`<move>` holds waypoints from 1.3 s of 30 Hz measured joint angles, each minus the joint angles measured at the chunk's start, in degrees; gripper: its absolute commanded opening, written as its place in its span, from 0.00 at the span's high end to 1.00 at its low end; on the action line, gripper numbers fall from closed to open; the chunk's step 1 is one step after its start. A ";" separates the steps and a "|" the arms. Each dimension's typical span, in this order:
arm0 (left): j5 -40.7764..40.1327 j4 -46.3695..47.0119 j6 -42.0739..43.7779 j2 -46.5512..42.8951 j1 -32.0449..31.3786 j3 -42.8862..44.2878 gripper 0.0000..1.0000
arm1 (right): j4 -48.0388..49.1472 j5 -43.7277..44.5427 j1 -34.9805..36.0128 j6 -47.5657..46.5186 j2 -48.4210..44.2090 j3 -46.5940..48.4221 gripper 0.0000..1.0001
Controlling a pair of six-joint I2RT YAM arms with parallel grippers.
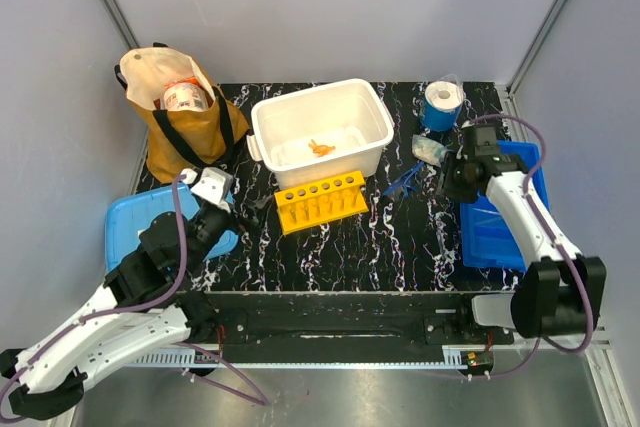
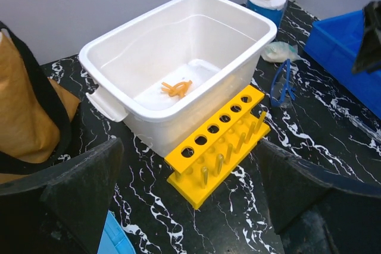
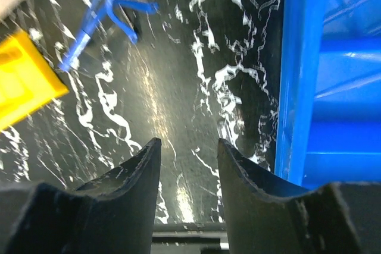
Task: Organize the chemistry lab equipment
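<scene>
Black marbled table [image 1: 400, 247] (pale grey walls [image 1: 330, 7])

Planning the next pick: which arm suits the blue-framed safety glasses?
Right, likely: the right gripper hangs open beside the blue-framed safety glasses; the left gripper sits to the left of the yellow test-tube rack.

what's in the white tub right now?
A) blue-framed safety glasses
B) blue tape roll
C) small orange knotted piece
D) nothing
C: the small orange knotted piece lies on the floor of the white tub and is the only item seen in it. The safety glasses are outside, on the table to the tub's right.
</scene>
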 measured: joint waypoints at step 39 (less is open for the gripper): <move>-4.22 3.23 2.32 -5.22 0.00 -3.37 0.01 | -14.69 3.52 3.69 -4.17 33.62 7.41 0.66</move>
